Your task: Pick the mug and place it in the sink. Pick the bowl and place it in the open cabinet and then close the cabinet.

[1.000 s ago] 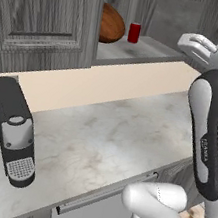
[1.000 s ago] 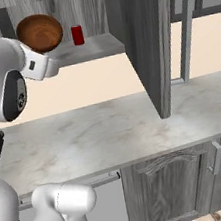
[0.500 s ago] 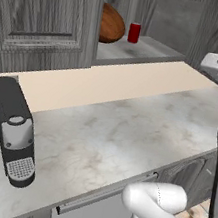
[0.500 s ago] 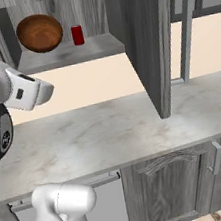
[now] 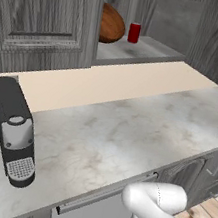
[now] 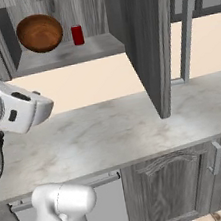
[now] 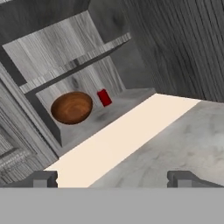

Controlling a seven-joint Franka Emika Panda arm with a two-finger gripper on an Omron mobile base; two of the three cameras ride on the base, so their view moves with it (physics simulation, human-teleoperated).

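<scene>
One bowl (image 6: 39, 33) and one small red item (image 6: 77, 35) are seen on the lower shelf of the open cabinet (image 6: 68, 54), side by side and a little apart. The bowl is tipped up on its edge, its brown hollow turned outward, at the left of the shelf in the right base view; the red item stands upright to its right. From the pictures this red item looks to be a can, not the mug.

One cabinet door (image 6: 152, 40) is swung out over the marble counter (image 6: 116, 132), and one slim silver bar handle (image 6: 184, 35) is carried on it. A second, closed wall cabinet door (image 5: 44, 13) is seen left of the opening in the left base view.

One black coffee machine (image 5: 13, 132) is set on the counter, well apart from the cabinet.

The gripper (image 7: 112, 178) is held over the counter with its two fingertips (image 7: 43, 178) spread wide and nothing between them. It is pointed toward the cabinet opening, well short of the bowl.
</scene>
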